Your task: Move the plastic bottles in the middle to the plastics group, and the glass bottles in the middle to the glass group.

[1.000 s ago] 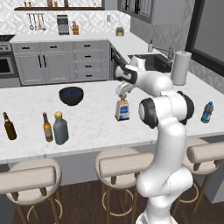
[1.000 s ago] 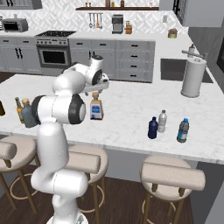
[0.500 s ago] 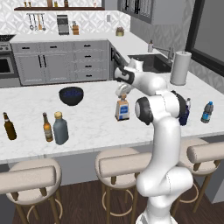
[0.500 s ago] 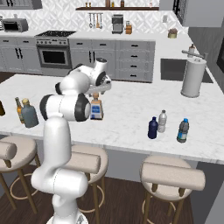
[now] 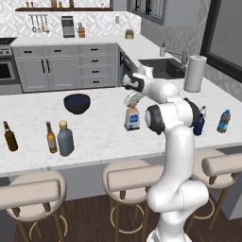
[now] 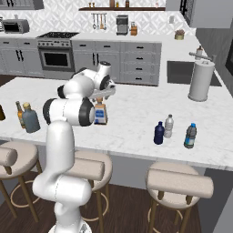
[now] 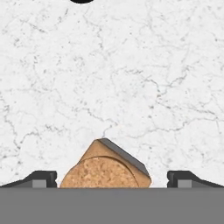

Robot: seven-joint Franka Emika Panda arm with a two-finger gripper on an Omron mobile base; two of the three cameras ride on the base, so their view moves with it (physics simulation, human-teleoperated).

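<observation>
The squarish pale glass bottle (image 5: 132, 118) (image 6: 100, 114) with blue label stands mid-counter. Its cork stopper (image 7: 105, 168) sits between my fingertips (image 7: 41, 178), apart from both. My gripper (image 5: 133, 98) (image 6: 101, 97) (image 7: 112, 179) hangs open just above it, pointing down. The squat grey-blue glass bottle (image 5: 65, 139) (image 6: 30, 119) stands beside a brown beer bottle (image 5: 50, 137) (image 6: 19, 113); a second beer bottle (image 5: 9, 136) is further left. The dark navy plastic bottle (image 6: 159, 133) (image 5: 199, 125) stands by the clear water bottle (image 6: 169, 126) and the blue-capped one (image 6: 190, 136) (image 5: 223, 121).
A dark bowl (image 5: 77, 103) sits behind the cork bottle to the left. A paper towel roll (image 5: 194, 73) (image 6: 201, 80) stands by the sink (image 6: 186, 73). Stools line the counter's near edge (image 6: 136, 157).
The hand has sunk a little toward the cork stopper and the arm's upper links have shifted. The jaws stayed open and no bottle moved.
</observation>
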